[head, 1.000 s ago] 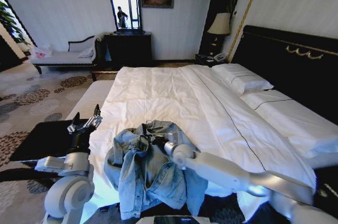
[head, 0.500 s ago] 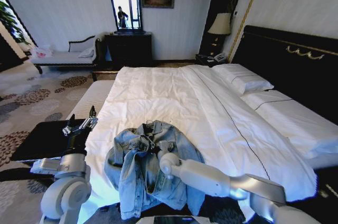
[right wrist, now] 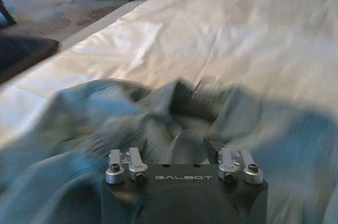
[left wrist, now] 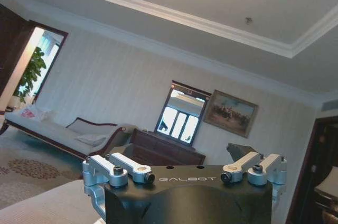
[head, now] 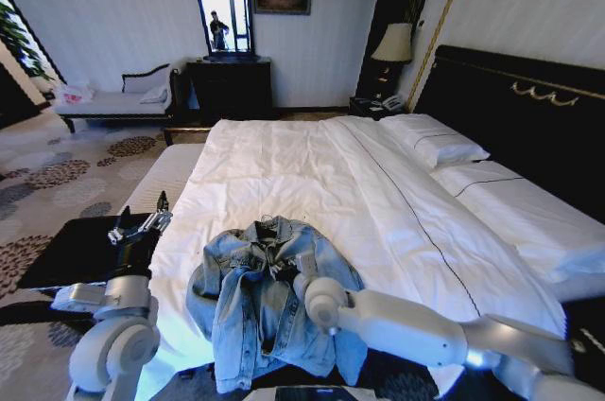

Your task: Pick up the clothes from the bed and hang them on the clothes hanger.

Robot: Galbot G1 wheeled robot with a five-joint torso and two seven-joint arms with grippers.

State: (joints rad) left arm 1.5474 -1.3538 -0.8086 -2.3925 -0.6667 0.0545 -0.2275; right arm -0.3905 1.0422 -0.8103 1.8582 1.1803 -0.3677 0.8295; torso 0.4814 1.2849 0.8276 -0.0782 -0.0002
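1. We see the denim jacket [head: 269,302] lying crumpled at the near corner of the bed [head: 312,174], collar toward the far wall, its lower part hanging over the mattress edge toward us.
2. Our right gripper [head: 286,273] is low over the middle of the jacket, just under the collar. In the right wrist view the right gripper [right wrist: 178,150] has its fingers [right wrist: 136,156] spread, with folded denim [right wrist: 174,113] lying between and ahead of them; nothing is pinched yet, as far as we can tell.
3. Our left gripper [head: 140,221] is held up beside the bed's left edge, well apart from the jacket. In the left wrist view the left gripper [left wrist: 185,168] points toward the far wall, fingers [left wrist: 127,165] spread and holding nothing.
4. We judge the step in hand to be the pickup: the right arm is positioned for a hold near the collar.
5. The next move calls for the fingers to sink into a thick fold and close on it, since loose denim could slip or bring up only 1 layer.
6. We cannot make out the hanger for certain; some dark thing sits at the collar.
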